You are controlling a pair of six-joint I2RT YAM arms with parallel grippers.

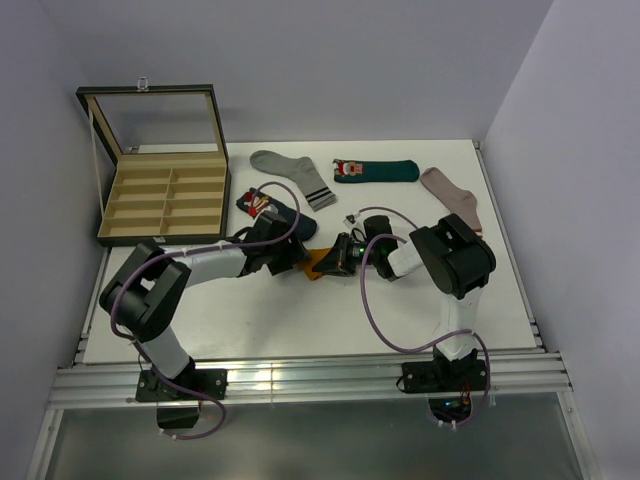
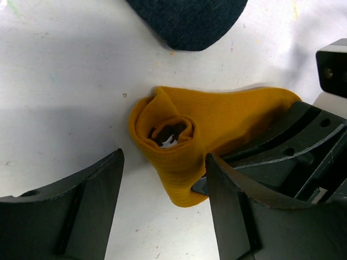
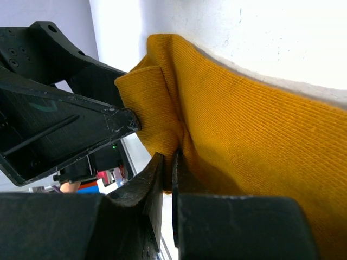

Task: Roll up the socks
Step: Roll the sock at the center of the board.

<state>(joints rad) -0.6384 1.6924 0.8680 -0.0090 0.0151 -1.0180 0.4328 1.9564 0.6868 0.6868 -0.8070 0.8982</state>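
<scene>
The mustard-orange sock (image 2: 227,116) lies near the middle of the white table (image 1: 300,320), between the two arms, with one end wound into a loose roll. The left gripper (image 2: 164,162) stands open. Its fingers (image 2: 81,211) straddle the roll, and one tip touches the fabric. The right gripper (image 3: 168,162) is closed, pinching a fold of the same sock's flatter part. The navy sock (image 1: 283,212) lies just behind, with its toe near the roll. The dark teal sock (image 1: 385,171) lies farther back, well apart.
</scene>
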